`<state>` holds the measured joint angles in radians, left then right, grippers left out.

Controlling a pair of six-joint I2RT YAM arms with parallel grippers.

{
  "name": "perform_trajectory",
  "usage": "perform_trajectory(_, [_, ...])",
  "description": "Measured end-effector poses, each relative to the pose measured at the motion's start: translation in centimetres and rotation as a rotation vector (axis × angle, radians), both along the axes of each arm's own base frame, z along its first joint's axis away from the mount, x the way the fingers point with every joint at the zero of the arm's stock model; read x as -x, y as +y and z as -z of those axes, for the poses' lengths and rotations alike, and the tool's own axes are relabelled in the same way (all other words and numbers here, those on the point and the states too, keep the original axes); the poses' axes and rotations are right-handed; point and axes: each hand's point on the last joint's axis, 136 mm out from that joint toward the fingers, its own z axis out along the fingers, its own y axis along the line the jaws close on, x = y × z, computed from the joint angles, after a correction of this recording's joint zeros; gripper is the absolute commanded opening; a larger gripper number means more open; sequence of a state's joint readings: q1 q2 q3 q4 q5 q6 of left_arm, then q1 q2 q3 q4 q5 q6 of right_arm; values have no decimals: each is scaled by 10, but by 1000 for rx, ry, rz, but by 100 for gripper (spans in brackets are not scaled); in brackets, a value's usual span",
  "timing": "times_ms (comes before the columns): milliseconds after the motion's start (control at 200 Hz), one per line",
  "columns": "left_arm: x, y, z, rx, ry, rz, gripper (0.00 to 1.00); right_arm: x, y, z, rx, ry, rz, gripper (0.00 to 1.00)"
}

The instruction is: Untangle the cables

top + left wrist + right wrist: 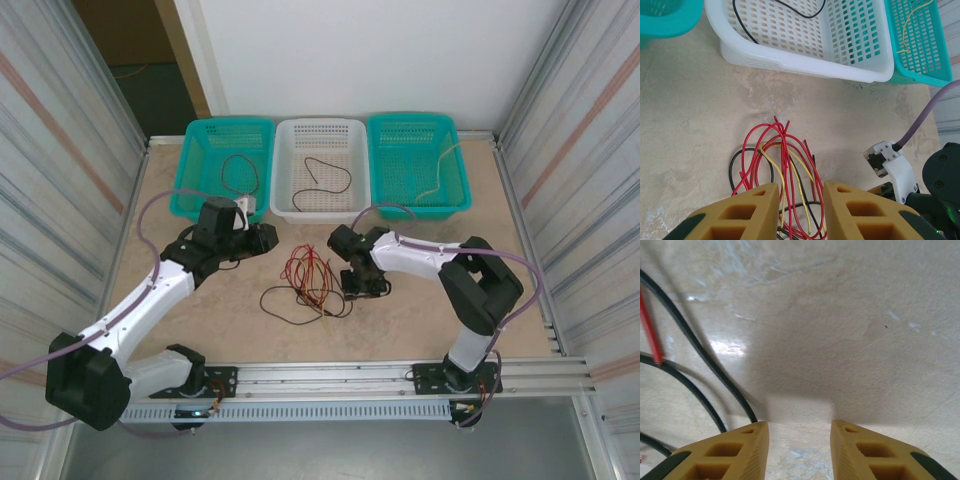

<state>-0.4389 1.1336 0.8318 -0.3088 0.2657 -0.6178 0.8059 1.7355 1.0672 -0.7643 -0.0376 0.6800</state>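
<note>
Top external view: tangled red, black and pale yellow cables (308, 285) lie midway across the table (420, 320), right gripper (362, 287) just right of them, fingers parted and empty, left gripper (265, 238) to their far left, likewise parted on nothing; at the far edge, three baskets (320, 123) each hold one loose cable.

White-and-black arms (150, 297) trailing purple cords (925, 117) (fingers (745, 212) mustard-yellow, with hollow cut-outs)
</note>
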Motion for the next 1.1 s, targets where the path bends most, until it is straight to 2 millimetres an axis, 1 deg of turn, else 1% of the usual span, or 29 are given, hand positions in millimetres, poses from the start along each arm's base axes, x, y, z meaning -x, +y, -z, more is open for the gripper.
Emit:
perform_trajectory(140, [0, 0, 0, 0, 0, 0, 31, 2, 3, -9, -7, -26, -22, 43])
perform_trajectory(316, [1, -5, 4, -5, 11, 15, 30, 8, 10, -11, -16, -23, -48, 42])
perform_trajectory(441, [1, -8, 4, -4, 10, 22, 30, 10, 12, -6, -10, -18, -55, 34])
perform_trajectory(596, [0, -9, 1, -2, 4, 24, 31, 9, 13, 1, -1, -9, -56, 30])
perform_trajectory(701, [0, -10, 1, -2, 3, 26, 31, 8, 15, 2, -11, -12, -56, 24])
perform_trajectory(867, [0, -10, -1, 0, -2, 26, 31, 8, 18, 2, -25, -7, -59, 6])
perform_trajectory(907, [-1, -11, -3, 2, -5, 27, 31, 8, 18, 2, -24, -7, -57, 0])
perform_trajectory(1017, [-3, -12, -9, 7, -18, 28, 31, 5, 14, 1, -19, -12, -51, 0])
perform_trajectory(1102, [-4, -13, -13, 11, -28, 30, 31, -2, 8, -7, -20, -41, -32, 0])
